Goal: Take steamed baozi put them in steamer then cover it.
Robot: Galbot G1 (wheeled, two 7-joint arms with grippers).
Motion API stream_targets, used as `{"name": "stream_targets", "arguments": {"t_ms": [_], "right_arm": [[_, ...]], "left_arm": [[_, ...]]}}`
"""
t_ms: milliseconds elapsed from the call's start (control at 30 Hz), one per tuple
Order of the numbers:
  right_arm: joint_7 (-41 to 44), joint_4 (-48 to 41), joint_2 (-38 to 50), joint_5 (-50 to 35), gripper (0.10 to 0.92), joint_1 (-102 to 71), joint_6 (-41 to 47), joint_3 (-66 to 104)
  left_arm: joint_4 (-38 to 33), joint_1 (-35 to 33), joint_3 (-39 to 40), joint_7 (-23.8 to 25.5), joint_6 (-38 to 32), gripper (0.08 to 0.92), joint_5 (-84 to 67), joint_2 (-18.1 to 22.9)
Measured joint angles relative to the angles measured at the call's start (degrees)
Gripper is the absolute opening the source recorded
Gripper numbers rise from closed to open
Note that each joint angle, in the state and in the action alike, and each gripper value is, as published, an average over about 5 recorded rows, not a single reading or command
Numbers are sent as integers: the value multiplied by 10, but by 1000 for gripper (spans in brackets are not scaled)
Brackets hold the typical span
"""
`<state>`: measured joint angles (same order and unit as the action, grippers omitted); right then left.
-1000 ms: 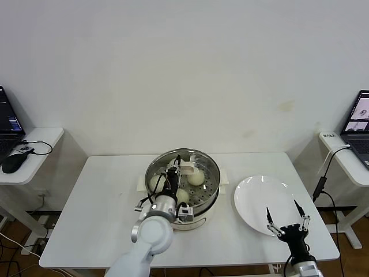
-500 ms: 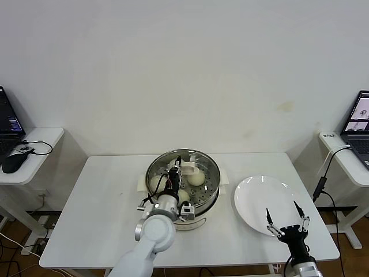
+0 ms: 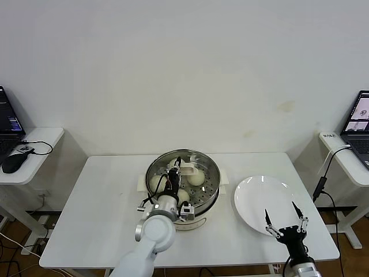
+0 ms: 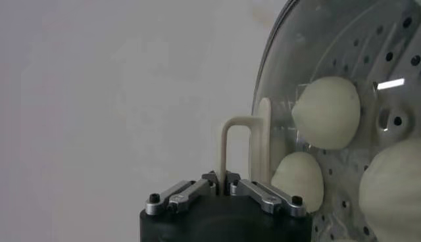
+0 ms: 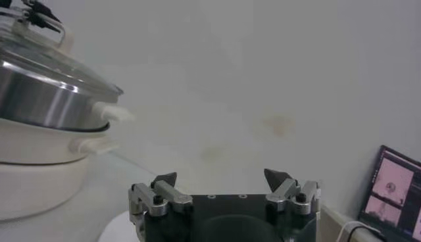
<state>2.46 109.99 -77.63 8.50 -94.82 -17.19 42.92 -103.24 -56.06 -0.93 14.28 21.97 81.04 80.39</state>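
The steel steamer stands on its white base at the table's middle. The clear glass cover lies over it. Through the glass I see four baozi, three also in the left wrist view; one is partly hidden. My left gripper is above the steamer, shut on the cover's cream bar handle. In the left wrist view the left gripper pinches one leg of the handle. My right gripper is open and empty at the near edge of the plate, also in its wrist view.
A bare white plate lies right of the steamer. Side desks hold a laptop and mouse at the far left and a laptop at the far right. The right wrist view shows the steamer to one side.
My left arm has shifted very slightly, still holding the cover's handle over the steamer. My right gripper has edged a little towards the plate.
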Motion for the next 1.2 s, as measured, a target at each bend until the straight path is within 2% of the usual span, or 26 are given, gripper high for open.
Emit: {"name": "stream_targets", "arguments": {"t_ms": [400, 700, 833, 967, 1200], "right_arm": [[1, -3, 0, 2, 823, -1, 0, -3], [1, -6, 5, 0, 823, -3, -1, -8], [3, -7, 11, -6, 823, -7, -3, -9], [6, -6, 15, -16, 823, -8, -2, -12], [14, -6, 21, -39, 823, -14, 4, -28]], "left_arm": [[-44, -32, -11, -2, -5, 555, -10, -17], [-137, -103, -28, -18, -15, 796, -54, -47], [-193, -162, -54, -42, -30, 820, -100, -62], [-237, -232, -100, -93, -61, 823, -187, -75], [-247, -352, -213, -185, -165, 823, -435, -73]]}}
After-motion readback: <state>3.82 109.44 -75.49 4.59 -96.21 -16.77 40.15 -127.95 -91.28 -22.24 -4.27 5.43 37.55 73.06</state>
